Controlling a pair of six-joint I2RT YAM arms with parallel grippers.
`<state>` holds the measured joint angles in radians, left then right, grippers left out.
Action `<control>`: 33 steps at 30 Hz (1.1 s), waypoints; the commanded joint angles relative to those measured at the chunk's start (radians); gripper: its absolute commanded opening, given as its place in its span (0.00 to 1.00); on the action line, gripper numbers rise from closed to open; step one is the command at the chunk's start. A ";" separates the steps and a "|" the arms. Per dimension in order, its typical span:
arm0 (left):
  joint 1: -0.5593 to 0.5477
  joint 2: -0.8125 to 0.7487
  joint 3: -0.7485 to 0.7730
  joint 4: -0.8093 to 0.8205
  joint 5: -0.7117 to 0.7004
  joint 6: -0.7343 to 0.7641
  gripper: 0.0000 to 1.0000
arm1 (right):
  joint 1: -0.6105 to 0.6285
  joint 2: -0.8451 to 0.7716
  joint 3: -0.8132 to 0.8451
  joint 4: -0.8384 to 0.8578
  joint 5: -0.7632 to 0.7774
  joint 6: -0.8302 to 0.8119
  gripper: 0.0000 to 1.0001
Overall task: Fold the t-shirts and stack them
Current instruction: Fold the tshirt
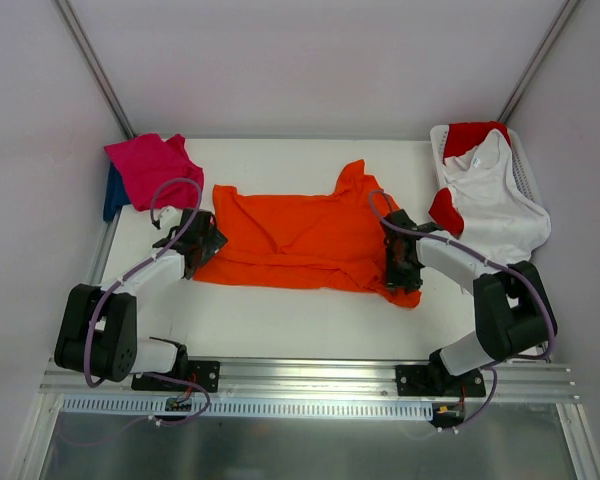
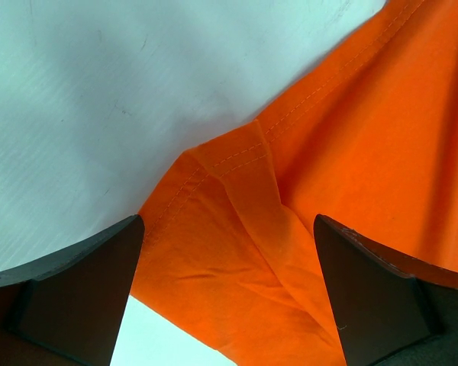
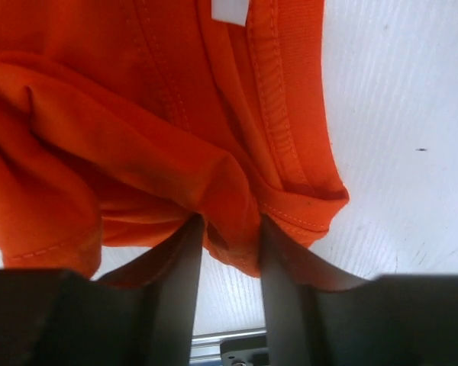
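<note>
Right gripper [image 3: 230,221]: dark flat fingers closing on bunched fold of orange t-shirt [image 1: 300,235], stitched hem just beside. Left gripper [image 2: 227,221]: jaws wide, straddling seamed corner, nothing held. Shirt lies wrinkled mid-surface [image 1: 280,320], between arms. Far left: pink t-shirt [image 1: 145,165] over dark blue t-shirt [image 1: 112,195], the blue mostly hidden. Far right: white t-shirt [image 1: 490,200] draped over ribbed basket [image 1: 525,170]; red t-shirt [image 1: 472,135] partly covered. Five shirts, one basket.

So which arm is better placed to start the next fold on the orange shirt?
Right, probably. The right gripper is closing on a bunched fold of the orange t-shirt near its collar, so it could lift once closed. The left gripper hangs wide open over a stitched corner, gripping nothing.
</note>
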<state>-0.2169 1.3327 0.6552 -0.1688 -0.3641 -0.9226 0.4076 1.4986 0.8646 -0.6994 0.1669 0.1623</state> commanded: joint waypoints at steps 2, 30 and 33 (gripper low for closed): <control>-0.015 -0.024 -0.008 0.005 -0.010 0.024 0.95 | -0.006 0.025 0.045 0.018 -0.013 -0.004 0.33; -0.021 0.025 -0.006 0.005 -0.007 0.027 0.95 | -0.007 -0.109 0.151 -0.146 0.029 -0.020 0.00; -0.022 0.023 -0.011 0.005 -0.009 0.027 0.95 | -0.006 -0.087 0.175 -0.144 0.037 -0.029 0.01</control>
<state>-0.2298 1.3556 0.6548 -0.1688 -0.3653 -0.9112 0.4072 1.4120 0.9852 -0.8005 0.1780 0.1543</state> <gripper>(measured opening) 0.946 0.034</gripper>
